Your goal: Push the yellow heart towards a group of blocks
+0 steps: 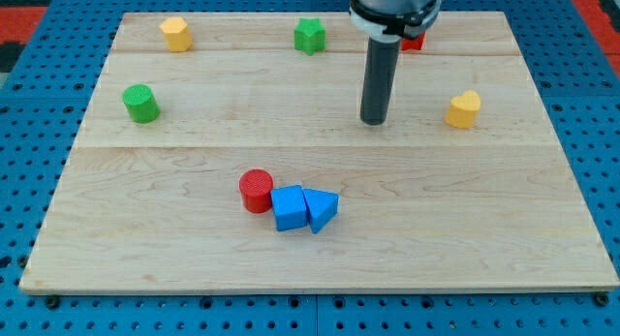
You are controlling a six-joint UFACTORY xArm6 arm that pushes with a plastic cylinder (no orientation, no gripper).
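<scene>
The yellow heart (463,109) lies on the wooden board (484,210) at the view's right. My tip (374,120) rests on the board to the left of the heart, about a block's width or two away, not touching it. A group of blocks sits at the lower middle: a red cylinder (256,190), a blue cube (288,208) and a blue triangle (322,209), touching side by side. The group is below and left of my tip.
A yellow hexagon-like block (175,33) is at the top left, a green star (309,35) at the top middle, a green cylinder (140,104) at the left. A red block (415,41) is partly hidden behind the rod at the top.
</scene>
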